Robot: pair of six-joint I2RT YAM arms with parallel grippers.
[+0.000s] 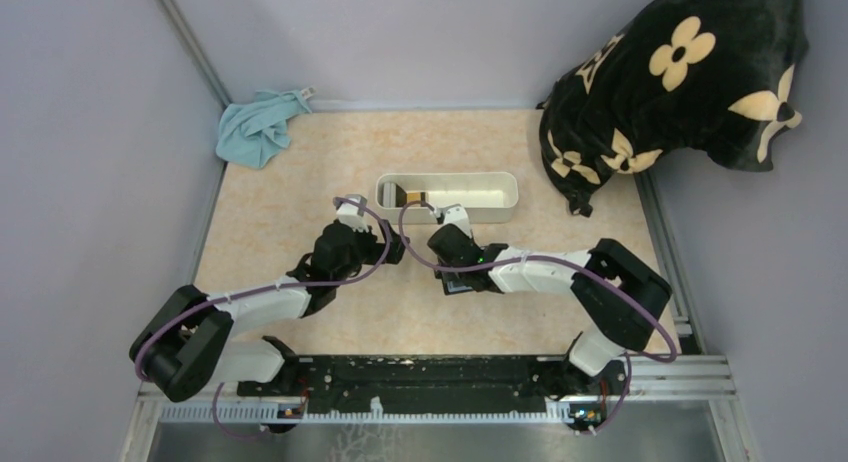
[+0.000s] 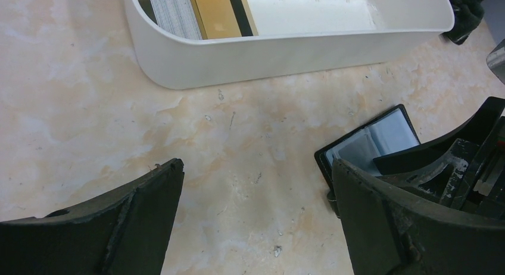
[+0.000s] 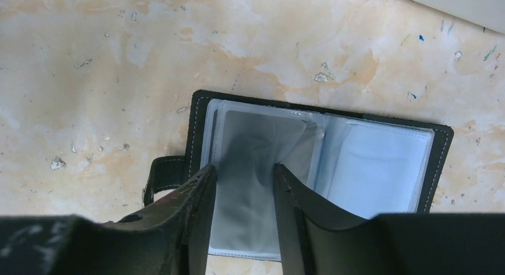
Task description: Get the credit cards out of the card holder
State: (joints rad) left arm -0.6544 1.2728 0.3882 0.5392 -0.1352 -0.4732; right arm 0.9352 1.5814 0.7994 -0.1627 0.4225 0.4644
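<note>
The black card holder (image 3: pixel 439 145) lies open and flat on the table, its clear sleeves facing up. My right gripper (image 3: pixel 245 168) hangs over its left page with the jaws a narrow gap apart and nothing pinched between them. That page (image 3: pixel 256 138) looks grey and shadowed; I cannot tell whether a credit card sits in it. The right page (image 3: pixel 375 168) is pale blue. Credit cards lie in the white tray (image 2: pixel 286 55): a gold one (image 2: pixel 221 16) beside a grey stack (image 2: pixel 172 13). My left gripper (image 2: pixel 256 163) is wide open over bare table, just left of the card holder (image 2: pixel 381 138).
The white tray (image 1: pixel 505 197) stands just beyond both grippers (image 1: pixel 398 247) (image 1: pixel 452 267). A blue cloth (image 1: pixel 258 127) lies in the back left corner. A black flowered cushion (image 1: pixel 680 72) fills the back right. Walls close the table on three sides.
</note>
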